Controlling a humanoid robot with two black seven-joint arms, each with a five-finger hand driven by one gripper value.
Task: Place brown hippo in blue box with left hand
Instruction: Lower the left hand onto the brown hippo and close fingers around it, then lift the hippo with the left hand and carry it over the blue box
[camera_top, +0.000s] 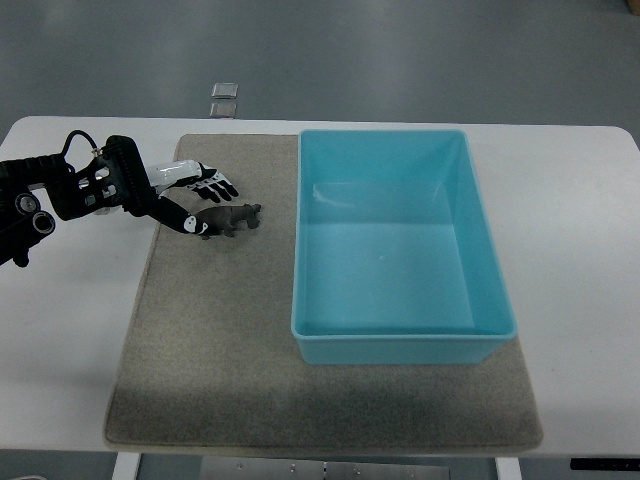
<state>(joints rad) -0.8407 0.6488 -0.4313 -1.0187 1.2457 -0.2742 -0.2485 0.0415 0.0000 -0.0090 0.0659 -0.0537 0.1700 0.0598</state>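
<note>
The left hand (195, 200) reaches in from the left edge of the picture, its black arm (60, 195) stretched across the white table (580, 200) and onto the grey mat (220, 350). The fingers (222, 186) are spread apart and pointing toward the right, with the thumb lower down, its tip touching or nearly touching the near end of the brown hippo (232, 217). The hippo lies on the mat just below and to the right of the fingertips; from this steep angle it is hard to say whether any finger actually presses on it, but nothing looks closed around it. The toy sits close to the left wall of the blue box (400, 345), with a narrow strip of mat between them. The box is open at the top, stands on the right half of the mat, and holds nothing that can be seen. Beyond the far edge of the table, on the grey floor, lie two small clear squares (224, 99), one behind the other.
</note>
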